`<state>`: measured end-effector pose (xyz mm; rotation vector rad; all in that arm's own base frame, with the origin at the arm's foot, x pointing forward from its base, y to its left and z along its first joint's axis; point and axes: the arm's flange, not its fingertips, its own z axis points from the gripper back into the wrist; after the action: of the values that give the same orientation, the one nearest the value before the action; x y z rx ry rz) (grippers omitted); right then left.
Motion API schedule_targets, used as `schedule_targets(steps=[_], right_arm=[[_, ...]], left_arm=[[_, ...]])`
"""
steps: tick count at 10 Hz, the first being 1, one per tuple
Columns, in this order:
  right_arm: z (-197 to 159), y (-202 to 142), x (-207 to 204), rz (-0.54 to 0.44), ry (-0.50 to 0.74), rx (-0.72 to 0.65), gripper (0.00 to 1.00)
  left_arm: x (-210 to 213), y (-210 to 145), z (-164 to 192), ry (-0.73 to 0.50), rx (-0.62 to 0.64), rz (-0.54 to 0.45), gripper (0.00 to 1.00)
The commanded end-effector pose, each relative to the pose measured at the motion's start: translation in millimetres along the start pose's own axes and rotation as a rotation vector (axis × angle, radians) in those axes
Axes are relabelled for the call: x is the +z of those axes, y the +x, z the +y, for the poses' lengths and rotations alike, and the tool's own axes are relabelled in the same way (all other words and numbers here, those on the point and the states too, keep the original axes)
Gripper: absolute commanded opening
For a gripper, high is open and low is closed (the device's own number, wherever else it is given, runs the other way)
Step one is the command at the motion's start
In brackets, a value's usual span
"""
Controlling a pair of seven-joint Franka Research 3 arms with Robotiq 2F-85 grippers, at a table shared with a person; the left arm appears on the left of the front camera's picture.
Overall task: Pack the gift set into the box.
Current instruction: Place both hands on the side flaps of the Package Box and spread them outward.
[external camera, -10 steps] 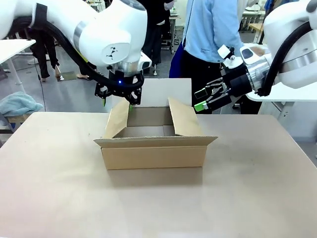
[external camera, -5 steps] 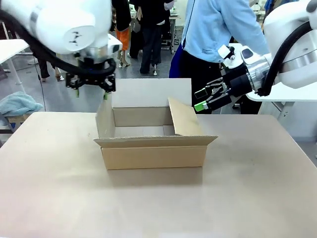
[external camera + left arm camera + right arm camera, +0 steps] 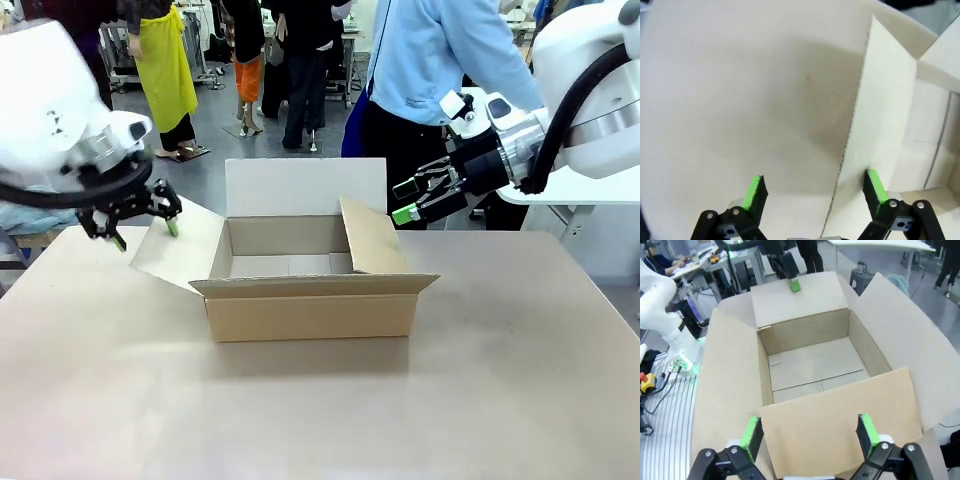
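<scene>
Open and waiting: a plain brown corrugated cardboard box (image 3: 310,315) sits on a pale beige table (image 3: 320,430), its floor bare and its long axis running from one gripper across to the other. The left gripper (image 3: 146,236), black fingers with green pads spread apart and holding nothing, hangs low over the box's left flap (image 3: 178,252), which lies folded outward beneath it. One pad sits over the flap's face, well in from its edge; whether it touches cannot be told. The right gripper (image 3: 404,201), likewise parted and empty, hovers just above and outside the right flap (image 3: 372,237), a brown panel that leans away from it, inward over the opening. The far flap (image 3: 305,186) stands upright and the near flap (image 3: 315,285) lies flat.

The leaning panel looks to be the obstacle to packing. It lies directly ahead of and below the right gripper's fingertips, well apart from the left gripper, so the right gripper is judged the nearer to fold it out. A person in a light blue top (image 3: 430,60) stands behind the right gripper.
</scene>
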<state>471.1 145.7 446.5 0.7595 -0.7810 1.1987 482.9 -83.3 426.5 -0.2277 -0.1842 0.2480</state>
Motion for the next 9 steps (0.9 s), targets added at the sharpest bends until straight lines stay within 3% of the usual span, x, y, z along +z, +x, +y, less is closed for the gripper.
schedule_targets(steps=[1,2,3,4,6,7,8,9], right_arm=[[0.5,3.8,1.7,-0.004,0.0,-0.019,1.0],[0.5,3.8,1.7,-0.004,0.0,-0.019,1.0],[0.0,0.0,0.0,0.0,0.0,0.0,1.0],[-1.3,18.4,-7.9,0.054,-0.021,-0.163,1.0],[-9.2,97.5,-57.2,0.099,-0.104,-0.386,1.0],[-9.9,131.1,-82.6,0.259,-0.181,-0.464,1.0],[2.5,159.0,-109.7,0.518,-0.322,-0.598,1.0],[20.6,173.8,-131.0,0.665,-0.403,-0.666,1.0]], left_arm=[[-28.5,-5.8,33.7,-0.26,-0.005,0.19,1.0],[0.0,0.0,0.0,0.0,0.0,0.0,1.0],[0.0,0.0,0.0,0.0,0.0,0.0,1.0],[0.0,0.0,0.0,0.0,0.0,0.0,1.0],[0.0,0.0,0.0,0.0,0.0,0.0,1.0],[0.0,0.0,0.0,0.0,0.0,0.0,1.0],[0.0,0.0,0.0,0.0,0.0,0.0,1.0],[0.0,0.0,0.0,0.0,0.0,0.0,1.0]])
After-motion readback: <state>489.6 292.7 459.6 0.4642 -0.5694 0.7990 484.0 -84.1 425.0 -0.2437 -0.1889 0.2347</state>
